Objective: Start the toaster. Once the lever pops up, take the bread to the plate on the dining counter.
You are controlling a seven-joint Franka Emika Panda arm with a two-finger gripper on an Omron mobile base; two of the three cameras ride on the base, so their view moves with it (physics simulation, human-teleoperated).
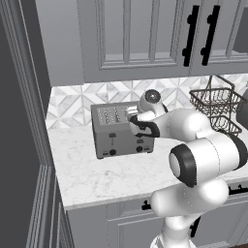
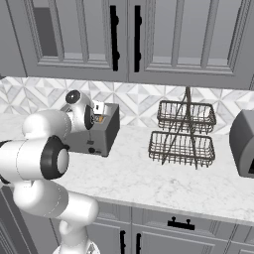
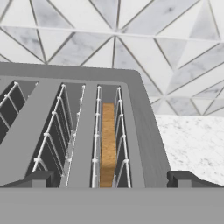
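Bread point(image 3: 108, 144), golden-crusted, sits in the boxy grey toaster point(image 3: 144, 131) between spread fingers point(image 3: 186, 178).

The arm point(image 1: 203, 155) is glossy white with rounded segments, black rings at the joints, and two dark fingertips point(image 3: 183, 178).

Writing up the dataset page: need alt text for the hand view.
Close view down onto a grey toaster, with a slice of bread standing in its rightmost slot between wire guides. The open gripper hangs just above that slot; tiled backsplash and marble worktop lie beyond.
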